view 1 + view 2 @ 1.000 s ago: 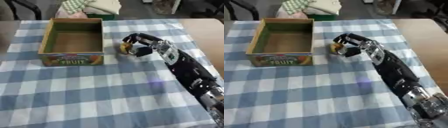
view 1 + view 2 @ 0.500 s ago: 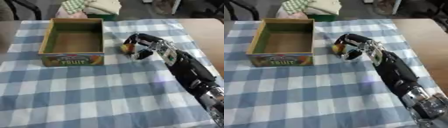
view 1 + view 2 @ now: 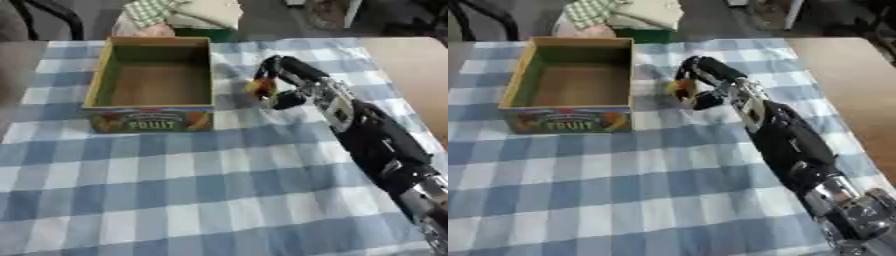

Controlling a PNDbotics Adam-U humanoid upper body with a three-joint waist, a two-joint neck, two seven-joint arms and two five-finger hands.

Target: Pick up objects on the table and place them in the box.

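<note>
The right robot hand [image 3: 284, 87] reaches in from the lower right of the frame to just above the centre; its fingers are curled around a small yellow and red object [image 3: 260, 88], with the thumb closing in from below, so the hand is clamped on that object; whether the object is clear of the checked cloth [image 3: 175, 190] or resting on it cannot be told. The object sits just to the right of the open cardboard box [image 3: 155, 83], which stands at the upper left of the frame on the table [image 3: 411, 65]; the box's interior shows only its brown floor; its front panel reads "FRUIT".

Judging by how little of the object shows between the fingers, it is small and probably light; its rounded, two-coloured look suggests a toy piece of fruit, likely stiff and smooth-skinned, so it may be apt to slip or roll if pinched off-centre; it does not look fragile. The best hold would be across its widest part, fingers on one side and thumb opposite, as the hand appears to have it; the near wall of the box is the thing to clear on the way over.

The left robot hand shows in neither view.
</note>
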